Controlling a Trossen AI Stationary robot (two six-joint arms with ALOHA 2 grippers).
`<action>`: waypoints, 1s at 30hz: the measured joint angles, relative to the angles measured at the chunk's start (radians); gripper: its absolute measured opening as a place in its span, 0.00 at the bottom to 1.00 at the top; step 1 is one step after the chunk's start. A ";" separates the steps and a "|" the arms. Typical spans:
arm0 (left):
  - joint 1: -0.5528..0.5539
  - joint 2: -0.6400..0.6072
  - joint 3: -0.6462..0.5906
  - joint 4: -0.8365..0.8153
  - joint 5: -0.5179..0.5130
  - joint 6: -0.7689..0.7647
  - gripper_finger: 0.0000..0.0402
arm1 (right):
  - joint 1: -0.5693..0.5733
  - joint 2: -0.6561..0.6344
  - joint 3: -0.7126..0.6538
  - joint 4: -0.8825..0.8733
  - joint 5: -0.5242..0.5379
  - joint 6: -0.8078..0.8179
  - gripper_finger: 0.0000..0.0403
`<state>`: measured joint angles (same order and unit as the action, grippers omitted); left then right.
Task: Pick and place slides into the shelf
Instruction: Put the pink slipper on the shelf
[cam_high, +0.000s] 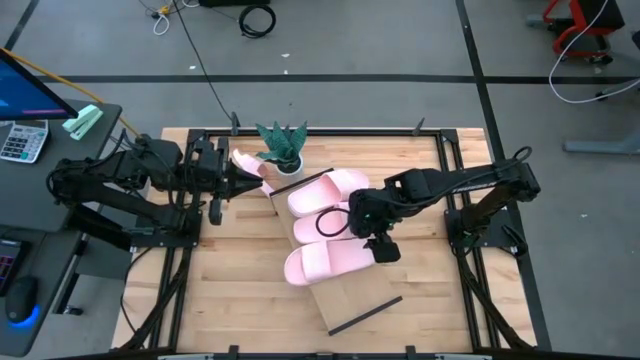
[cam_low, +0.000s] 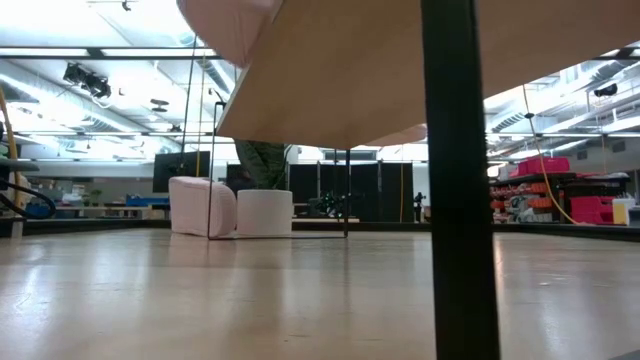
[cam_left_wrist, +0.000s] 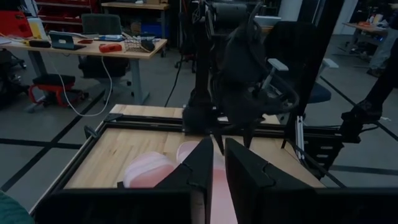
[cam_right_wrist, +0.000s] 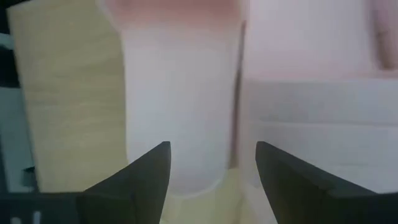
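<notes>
Three pink slides lie across the light-wood shelf (cam_high: 350, 300) at the table's centre: one (cam_high: 328, 192) toward twelve o'clock, a middle one (cam_high: 322, 224), and one (cam_high: 330, 262) toward six. The right gripper (cam_high: 378, 238) hovers between the middle and six o'clock slides, fingers spread and holding nothing. At ten o'clock, beside a potted plant (cam_high: 283, 148), the left gripper (cam_high: 238, 180) is empty, high above a fourth slide (cam_high: 247, 162), its fingers nearly together.
</notes>
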<state>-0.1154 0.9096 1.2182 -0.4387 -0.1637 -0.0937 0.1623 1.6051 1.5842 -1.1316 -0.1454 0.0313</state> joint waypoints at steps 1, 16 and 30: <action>0.000 0.000 0.000 -0.006 0.000 0.000 0.12 | 0.004 0.000 0.011 0.001 0.029 -0.001 0.60; 0.001 0.000 0.000 -0.475 -0.256 -0.253 0.13 | -0.046 0.000 0.265 -0.013 0.280 0.017 0.52; 0.156 0.013 0.000 -0.698 -0.420 -0.709 0.15 | -0.187 0.001 0.295 0.108 0.316 0.100 0.52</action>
<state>0.0404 0.9230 1.2182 -1.1370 -0.5832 -0.8023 -0.0244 1.6058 1.8793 -1.0241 0.1703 0.1310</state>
